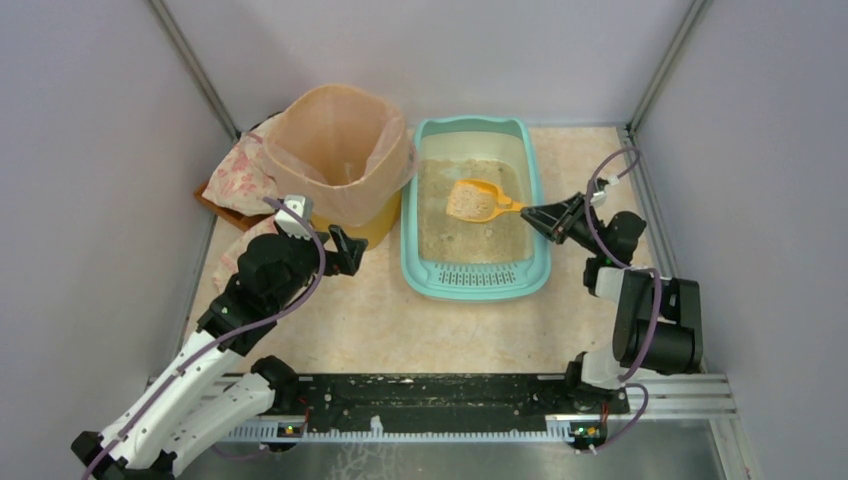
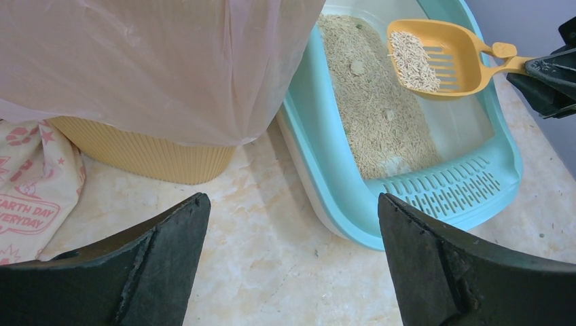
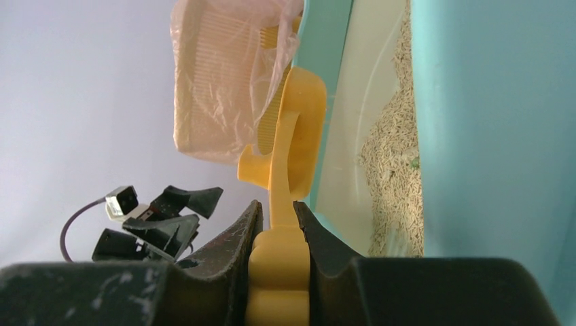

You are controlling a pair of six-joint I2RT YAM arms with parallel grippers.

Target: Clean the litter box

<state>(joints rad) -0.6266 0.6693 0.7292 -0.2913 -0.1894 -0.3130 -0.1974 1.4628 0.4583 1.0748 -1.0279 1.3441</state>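
The teal litter box lies mid-table with beige litter and a slotted grille at its near end. An orange scoop hovers over the litter, loaded with litter. My right gripper is shut on the scoop's handle, from the box's right side. My left gripper stands open over bare table, left of the box and just in front of the bin, holding nothing.
A round yellow bin with a peach bag liner stands left of the litter box. Patterned cloth bags lie by the bin's left. Grey walls enclose the table on three sides.
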